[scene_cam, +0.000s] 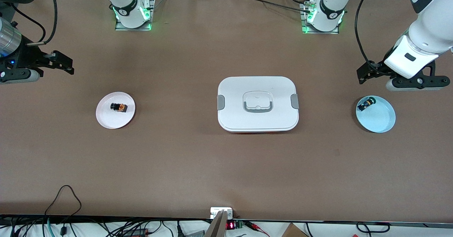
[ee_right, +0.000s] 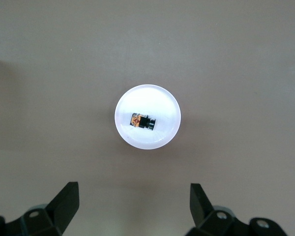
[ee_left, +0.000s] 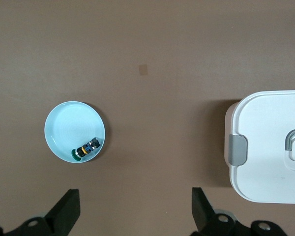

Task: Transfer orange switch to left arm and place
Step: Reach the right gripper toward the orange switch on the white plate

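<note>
The orange switch (scene_cam: 118, 107) lies on its side on a round pink plate (scene_cam: 108, 118) toward the right arm's end of the table. It also shows in the right wrist view (ee_right: 141, 121) on the plate (ee_right: 163, 136). My right gripper (scene_cam: 65, 64) is open and empty, up over bare table beside the pink plate (ee_right: 135, 206). The white box (scene_cam: 257, 103) sits shut in the middle of the table, between the two plates. My left gripper (scene_cam: 364, 73) (ee_left: 136, 209) is open and empty, up over bare table next to a light blue plate.
The light blue plate (scene_cam: 380, 120) toward the left arm's end holds a small black switch with blue, green and yellow parts (scene_cam: 365, 104). Both show in the left wrist view, plate (ee_left: 69, 123) and switch (ee_left: 86, 149), with the box's end (ee_left: 270, 147) beside them.
</note>
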Robot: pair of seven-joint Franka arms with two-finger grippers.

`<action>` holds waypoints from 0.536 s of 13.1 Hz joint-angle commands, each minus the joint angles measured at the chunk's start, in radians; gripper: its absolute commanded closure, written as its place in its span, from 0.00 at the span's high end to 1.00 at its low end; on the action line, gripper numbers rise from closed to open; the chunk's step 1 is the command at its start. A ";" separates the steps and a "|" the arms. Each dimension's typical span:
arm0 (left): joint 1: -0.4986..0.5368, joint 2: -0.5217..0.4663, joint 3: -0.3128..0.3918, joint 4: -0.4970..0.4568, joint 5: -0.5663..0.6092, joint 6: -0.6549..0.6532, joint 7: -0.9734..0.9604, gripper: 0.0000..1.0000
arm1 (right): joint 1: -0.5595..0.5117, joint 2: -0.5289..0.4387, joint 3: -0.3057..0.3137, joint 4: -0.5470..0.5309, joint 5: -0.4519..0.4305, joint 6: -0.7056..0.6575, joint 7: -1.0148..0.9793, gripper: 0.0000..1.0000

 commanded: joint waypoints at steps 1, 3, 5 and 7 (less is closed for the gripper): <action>0.002 0.013 0.003 0.031 -0.014 -0.025 0.004 1.00 | -0.005 -0.015 -0.001 0.007 0.014 -0.037 0.002 1.00; 0.006 0.013 0.005 0.031 -0.014 -0.025 0.006 1.00 | -0.005 -0.010 -0.001 0.014 0.013 -0.037 0.003 1.00; 0.006 0.013 0.005 0.031 -0.014 -0.025 0.004 1.00 | -0.006 -0.009 -0.001 0.014 0.013 -0.036 0.006 1.00; 0.006 0.014 0.005 0.031 -0.014 -0.025 0.004 1.00 | 0.001 -0.004 0.001 0.014 0.004 -0.037 0.004 1.00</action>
